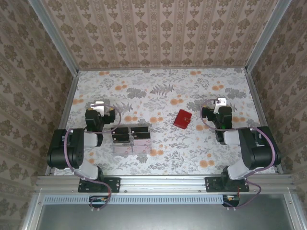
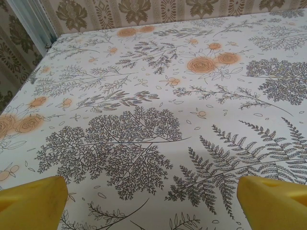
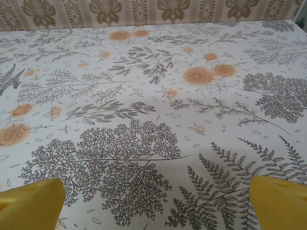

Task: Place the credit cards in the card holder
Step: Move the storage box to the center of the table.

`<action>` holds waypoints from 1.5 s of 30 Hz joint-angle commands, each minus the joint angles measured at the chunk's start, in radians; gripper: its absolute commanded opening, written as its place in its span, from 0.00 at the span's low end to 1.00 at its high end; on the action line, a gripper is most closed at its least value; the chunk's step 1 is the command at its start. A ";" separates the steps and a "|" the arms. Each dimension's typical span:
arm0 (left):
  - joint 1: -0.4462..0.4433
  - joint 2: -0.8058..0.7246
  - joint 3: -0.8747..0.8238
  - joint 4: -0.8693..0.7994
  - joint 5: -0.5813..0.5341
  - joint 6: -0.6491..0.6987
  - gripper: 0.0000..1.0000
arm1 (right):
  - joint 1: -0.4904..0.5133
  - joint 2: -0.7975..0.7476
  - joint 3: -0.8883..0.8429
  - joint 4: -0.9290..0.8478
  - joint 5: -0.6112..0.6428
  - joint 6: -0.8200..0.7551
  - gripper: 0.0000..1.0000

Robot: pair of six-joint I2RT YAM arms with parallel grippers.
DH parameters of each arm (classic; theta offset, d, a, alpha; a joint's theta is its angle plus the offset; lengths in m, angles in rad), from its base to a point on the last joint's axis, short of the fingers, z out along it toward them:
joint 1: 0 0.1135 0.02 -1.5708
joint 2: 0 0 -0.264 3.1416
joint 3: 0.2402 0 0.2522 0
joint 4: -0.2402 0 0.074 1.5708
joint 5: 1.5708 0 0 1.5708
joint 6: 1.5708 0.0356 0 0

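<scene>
The left claw (image 2: 151, 203) and right claw (image 3: 153, 203) both stand spread and empty. The credit cards (image 1: 130, 139) lie bunched on the tabletop (image 1: 168, 91) near the left claw. The red card holder (image 1: 183, 119) lies well apart, nearer the right claw. Advisable: right steadies the holder, left lifts one card by an edge.

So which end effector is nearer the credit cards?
The left end effector: the credit cards lie close beside it, while the right end effector sits beyond the red card holder.
</scene>
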 commanded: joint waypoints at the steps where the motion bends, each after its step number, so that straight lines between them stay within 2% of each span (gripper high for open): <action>1: 0.006 -0.004 0.021 -0.005 -0.007 0.014 1.00 | -0.005 -0.007 0.013 0.003 -0.019 -0.012 1.00; 35: 0.031 -0.003 0.037 -0.038 0.017 -0.012 1.00 | -0.010 -0.006 0.015 0.001 -0.029 -0.008 1.00; 39: 0.045 -0.016 0.025 -0.016 0.022 -0.031 1.00 | -0.004 -0.059 0.019 -0.046 -0.034 -0.019 1.00; 42: 0.056 -0.048 0.032 -0.060 0.016 -0.045 1.00 | -0.005 -0.132 0.052 -0.165 -0.021 -0.013 1.00; 45: 0.056 -0.080 0.034 -0.090 0.006 -0.046 1.00 | -0.006 -0.188 0.041 -0.181 -0.012 -0.011 1.00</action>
